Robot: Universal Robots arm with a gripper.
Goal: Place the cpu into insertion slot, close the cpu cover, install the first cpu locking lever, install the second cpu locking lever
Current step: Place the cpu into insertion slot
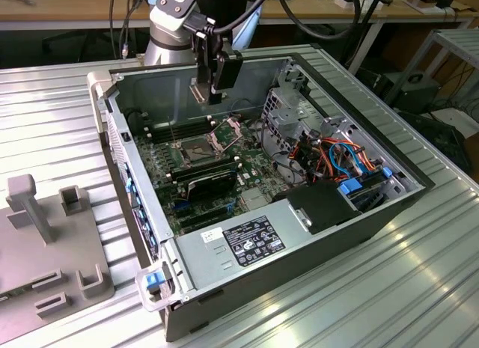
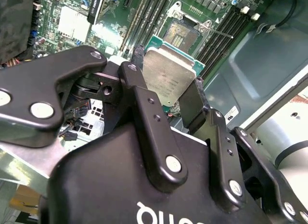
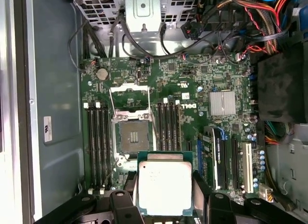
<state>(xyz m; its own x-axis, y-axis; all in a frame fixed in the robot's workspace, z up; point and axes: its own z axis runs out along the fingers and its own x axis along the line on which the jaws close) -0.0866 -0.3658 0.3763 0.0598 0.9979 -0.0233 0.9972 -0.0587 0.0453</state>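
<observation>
- The black two-fingered gripper [image 3: 165,192] is clamped on the cpu. One finger [image 2: 144,106] presses against each of two opposite edges, and the chip's face is left clear between them.
- The cpu [image 3: 163,185], a small flat square chip with a dull silver-grey metal lid on a green base, hangs in the air above the board. It is near the socket but not yet over or in it.
- As I judge it, the chip is light, thin and stiff. The smooth lid looks slippery and the underside is likely delicate, so the edge grip seen here seems the right hold. It wants keeping level with only a modest squeeze.
- Beyond it, the insertion slot [image 3: 133,137], a square dark socket with a metal rim, lies open and empty. Its contacts are probably easy to bend.
- The cpu cover [image 3: 129,87], a thin silvery metal frame with a cut-out centre, is swung back on its hinge beside the socket.
- Long black memory slots [image 3: 96,137] flank the socket on the green circuit board [image 3: 192,74].
- Farthest out, the exterior view shows the grey metal computer case [image 1: 337,236] lying open on a ribbed metal table [image 1: 419,288].
</observation>
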